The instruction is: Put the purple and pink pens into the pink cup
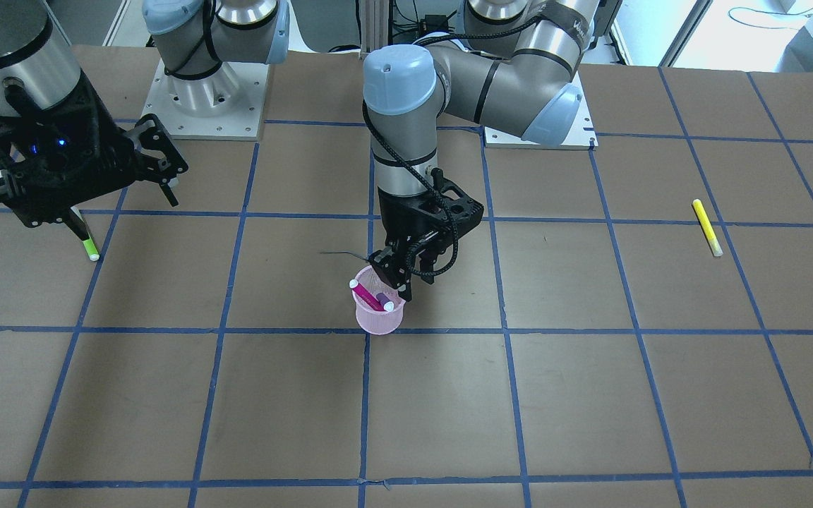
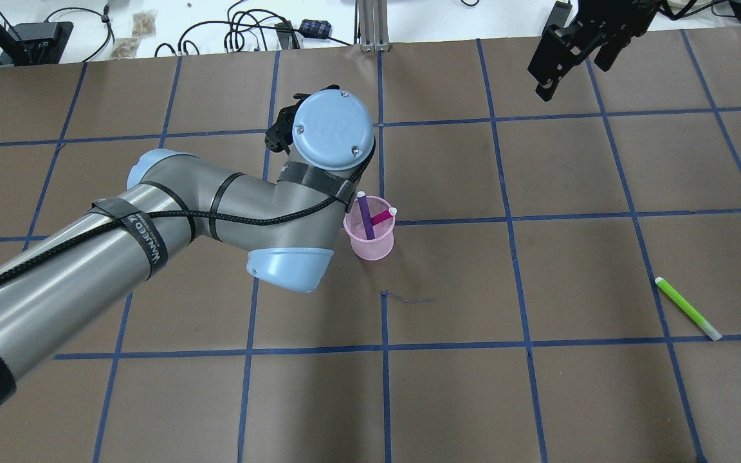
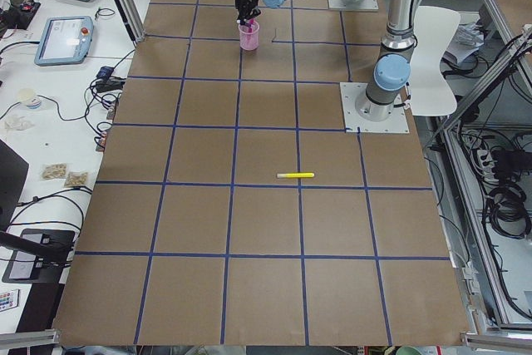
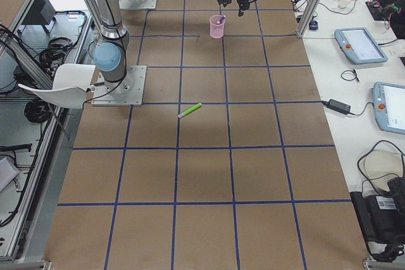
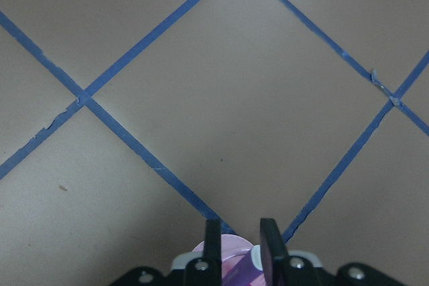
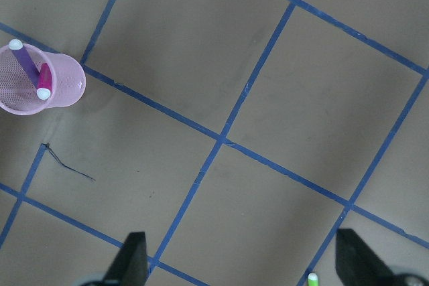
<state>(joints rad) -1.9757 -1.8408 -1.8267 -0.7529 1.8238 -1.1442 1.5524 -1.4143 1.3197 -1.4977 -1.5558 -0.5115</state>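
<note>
The pink mesh cup point(image 1: 377, 319) stands near the table's middle. A purple pen point(image 2: 366, 215) and a pink pen point(image 2: 383, 217) both stand slanted inside it, white caps up. The cup and both pens also show in the right wrist view point(image 6: 64, 85). My left gripper point(image 1: 398, 288) hovers just above the cup's rim. In the left wrist view its fingers point(image 5: 270, 246) stand a narrow gap apart, with the cup and the purple pen's cap showing loose between them. My right gripper point(image 6: 244, 266) is wide open and empty, high above the table off to the side.
A green pen point(image 2: 686, 307) lies on the table on my right side, under the right arm. A yellow pen point(image 1: 707, 227) lies far out on my left side. A thin dark thread point(image 2: 409, 299) lies by the cup. Blue tape lines grid the brown table.
</note>
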